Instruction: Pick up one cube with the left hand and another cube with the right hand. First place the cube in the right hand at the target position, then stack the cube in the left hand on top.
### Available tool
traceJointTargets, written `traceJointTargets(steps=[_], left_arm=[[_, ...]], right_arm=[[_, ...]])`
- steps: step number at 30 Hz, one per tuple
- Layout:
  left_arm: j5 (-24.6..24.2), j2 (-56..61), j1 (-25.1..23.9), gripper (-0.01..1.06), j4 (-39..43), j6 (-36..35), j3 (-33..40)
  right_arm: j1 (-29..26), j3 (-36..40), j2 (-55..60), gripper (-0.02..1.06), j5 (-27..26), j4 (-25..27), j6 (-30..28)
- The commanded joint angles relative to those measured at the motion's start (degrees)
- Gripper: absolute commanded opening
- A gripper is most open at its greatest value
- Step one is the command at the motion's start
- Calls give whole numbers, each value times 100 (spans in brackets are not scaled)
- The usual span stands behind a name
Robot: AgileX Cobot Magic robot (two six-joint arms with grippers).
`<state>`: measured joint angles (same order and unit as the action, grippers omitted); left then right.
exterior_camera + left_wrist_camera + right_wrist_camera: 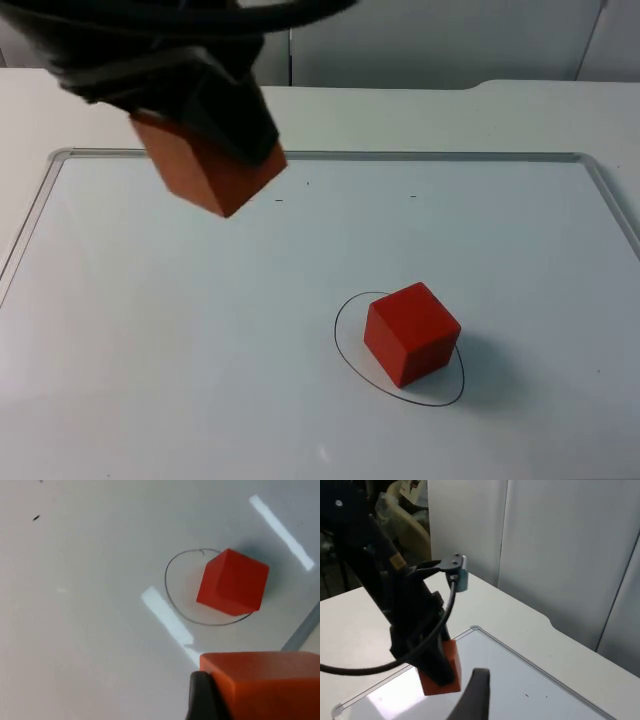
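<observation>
A red cube [412, 333] sits on the whiteboard [150, 380] toward its near right part, inside a drawn circle [345, 345] and touching its right side. Farther back, above the board's far left corner, the left gripper [215, 150] hangs in the air, clamped on an orange cube [205, 172]. The right gripper [475, 695] waits off the board; whether its fingers are apart cannot be told.

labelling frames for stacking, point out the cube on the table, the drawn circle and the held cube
cube on the table [411, 333], top view, its centre
drawn circle [340, 318], top view, line left of that cube
held cube [205, 175], top view, face below left gripper [235, 130]
</observation>
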<state>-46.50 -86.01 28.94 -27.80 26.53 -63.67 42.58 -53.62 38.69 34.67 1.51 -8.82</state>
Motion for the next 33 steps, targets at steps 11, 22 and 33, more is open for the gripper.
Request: traceJointTargets(steps=[11, 22, 33], left_arm=[[558, -1482, 1377, 2, 570, -206, -1122], [288, -2460, 1702, 2, 1500, -805, -2071], [298, -3003, 1746, 2, 1737, -1026, -2108]], right_arm=[[23, 32, -10, 82, -62, 5, -42], [23, 32, -10, 82, -62, 5, -42], [23, 32, -10, 82, -62, -34, -42]])
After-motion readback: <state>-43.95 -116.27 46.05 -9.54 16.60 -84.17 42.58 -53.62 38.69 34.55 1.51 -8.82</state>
